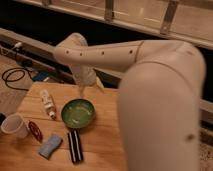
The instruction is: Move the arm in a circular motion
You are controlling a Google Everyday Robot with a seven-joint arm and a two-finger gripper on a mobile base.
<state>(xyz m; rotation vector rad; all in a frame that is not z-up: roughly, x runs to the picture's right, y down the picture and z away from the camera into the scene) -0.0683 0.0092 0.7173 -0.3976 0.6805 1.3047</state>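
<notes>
Fingers [97, 85] hang parted below the arm [111, 53], just beyond the green bowl [92, 112].

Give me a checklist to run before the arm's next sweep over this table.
1. The hand hangs over the far rim of the green bowl: ok.
2. Height margin between hand and bowl: cannot tell.
3. The hand carries nothing: ok.
4. The arm is apart from the white bottle lying left of the bowl: ok.
5. The white cup stands upright near the table edge, away from the arm: ok.
6. The blue sponge lies flat: ok.
</notes>
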